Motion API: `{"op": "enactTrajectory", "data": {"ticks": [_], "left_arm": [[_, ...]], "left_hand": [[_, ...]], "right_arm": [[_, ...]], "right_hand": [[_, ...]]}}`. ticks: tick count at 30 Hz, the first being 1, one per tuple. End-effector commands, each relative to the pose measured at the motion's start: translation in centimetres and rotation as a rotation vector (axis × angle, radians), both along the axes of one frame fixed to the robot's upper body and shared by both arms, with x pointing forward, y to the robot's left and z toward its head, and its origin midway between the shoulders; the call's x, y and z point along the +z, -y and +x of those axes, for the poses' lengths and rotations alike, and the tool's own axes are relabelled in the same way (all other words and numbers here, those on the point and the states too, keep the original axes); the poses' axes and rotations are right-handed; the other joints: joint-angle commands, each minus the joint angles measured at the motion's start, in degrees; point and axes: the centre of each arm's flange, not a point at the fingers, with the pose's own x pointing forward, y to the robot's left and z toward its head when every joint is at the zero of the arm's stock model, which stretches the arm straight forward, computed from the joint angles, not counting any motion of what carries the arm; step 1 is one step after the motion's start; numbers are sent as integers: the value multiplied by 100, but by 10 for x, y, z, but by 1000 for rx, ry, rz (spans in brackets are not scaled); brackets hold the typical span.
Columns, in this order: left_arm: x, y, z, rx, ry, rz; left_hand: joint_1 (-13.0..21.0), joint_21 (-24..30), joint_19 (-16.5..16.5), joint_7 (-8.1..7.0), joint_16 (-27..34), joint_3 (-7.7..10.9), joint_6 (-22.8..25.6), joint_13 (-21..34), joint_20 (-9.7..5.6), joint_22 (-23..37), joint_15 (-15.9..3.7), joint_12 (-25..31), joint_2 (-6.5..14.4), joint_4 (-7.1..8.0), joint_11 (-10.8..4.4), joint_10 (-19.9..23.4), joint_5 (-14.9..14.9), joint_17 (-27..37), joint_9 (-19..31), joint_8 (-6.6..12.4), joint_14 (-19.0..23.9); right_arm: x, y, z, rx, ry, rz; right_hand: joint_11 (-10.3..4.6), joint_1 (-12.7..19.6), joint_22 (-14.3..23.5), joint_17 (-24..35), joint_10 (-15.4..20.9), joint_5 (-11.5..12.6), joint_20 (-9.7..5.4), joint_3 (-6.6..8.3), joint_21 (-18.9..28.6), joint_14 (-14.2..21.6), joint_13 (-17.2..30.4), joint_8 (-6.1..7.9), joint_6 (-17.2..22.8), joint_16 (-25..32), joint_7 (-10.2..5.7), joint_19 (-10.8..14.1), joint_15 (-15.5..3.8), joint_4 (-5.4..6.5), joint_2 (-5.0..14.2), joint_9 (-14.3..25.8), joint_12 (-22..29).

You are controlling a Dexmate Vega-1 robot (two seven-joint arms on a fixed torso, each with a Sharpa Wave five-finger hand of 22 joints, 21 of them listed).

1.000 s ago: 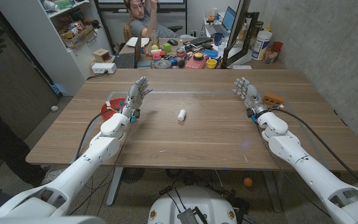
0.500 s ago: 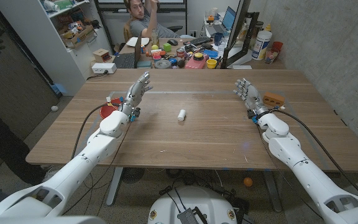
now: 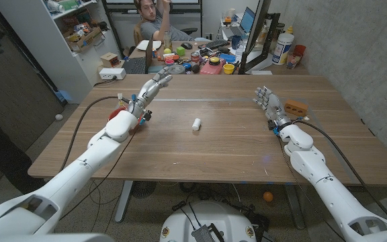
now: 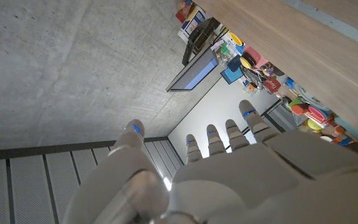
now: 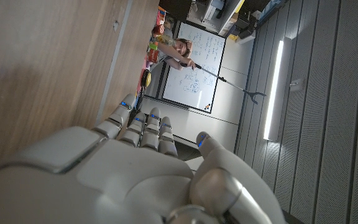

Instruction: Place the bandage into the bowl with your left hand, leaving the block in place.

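Left hand (image 3: 154, 86) is hovering open, holding nothing, upper left of the table (image 3: 207, 144); small white bandage (image 3: 196, 124) is lying mid-frame; right hand (image 3: 266, 102) is waiting open beside the block (image 3: 295, 107)

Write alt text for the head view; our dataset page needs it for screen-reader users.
A small white bandage roll lies mid-table between two raised, open robot hands holding nothing: the left hand beside a red bowl, the right hand next to an orange block. A person sits beyond the wooden table at a cluttered desk.
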Motion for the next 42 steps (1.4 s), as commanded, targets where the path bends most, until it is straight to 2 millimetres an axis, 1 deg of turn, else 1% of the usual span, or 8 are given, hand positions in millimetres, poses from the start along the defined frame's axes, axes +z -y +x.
{"op": "enactTrajectory", "data": {"ticks": [1,2,7,17,20,24,33,42], "left_arm": [[33,15,-21,27,115,212],[40,18,-25,28,136,247],[54,28,-35,39,182,341],[71,45,-47,32,231,494],[74,49,-48,26,241,527],[77,54,-51,29,262,563],[83,74,-71,71,358,699],[82,88,-79,59,357,800]], "left_hand": [[82,-21,5,-65,30,4,-27,28,92,25,-4,-8,-88,-88,-88,-10,41,15,10,-27,42],[110,-30,1,-67,33,0,-42,29,97,26,3,-11,-102,-108,-100,-19,44,16,11,-31,53],[242,-82,-46,-69,23,-13,-141,33,134,32,35,-29,-156,-196,-135,-83,66,22,16,-57,28],[437,-168,-129,-68,-8,-30,-324,39,164,42,37,-76,-204,-301,-122,-272,102,30,25,-91,-97],[520,-196,-157,-69,-8,-27,-396,41,172,45,41,-83,-202,-335,-129,-328,118,32,28,-99,-122],[574,-211,-163,-69,-3,-27,-436,42,131,46,37,-74,-207,-358,-96,-331,128,33,29,-101,-127],[621,-231,-155,-66,6,-65,-445,43,112,48,35,-59,-266,-383,-112,-332,138,38,33,-83,-131],[668,-253,-110,-66,24,-142,-424,45,58,51,2,-28,-352,-399,-131,-298,158,46,38,-52,-126]], "right_arm": [[-3,1,-4,-4,3,7],[-3,1,-4,-5,4,7],[-4,1,-5,-6,4,11],[-8,4,-8,-10,4,19],[-9,4,-8,-10,5,21],[-9,5,-9,-11,7,22],[-9,7,-10,-16,11,20],[1,13,-12,-28,46,4]], "right_hand": [[18,45,16,6,72,21,-231,26,-6,57,25,25,47,38,5,69,24,-6,373,33,43],[14,43,16,7,71,21,-232,25,-8,56,25,26,50,37,1,70,23,-4,374,33,42],[7,36,16,8,66,20,-231,22,-13,58,25,27,54,38,0,72,18,0,373,33,40],[13,36,16,5,75,21,-228,20,-22,62,25,27,56,36,1,76,27,-6,369,33,42],[9,31,16,6,76,20,-225,18,-25,62,25,27,58,36,2,78,28,-3,369,33,41],[26,32,17,5,78,21,-222,18,-30,60,25,28,62,34,1,79,34,-5,370,33,42],[6,29,17,4,76,21,-222,16,-39,62,25,27,63,33,-5,81,27,-6,368,34,39],[0,39,17,-2,79,21,-216,17,-46,75,25,30,72,33,-24,92,30,-22,360,34,39]]}}
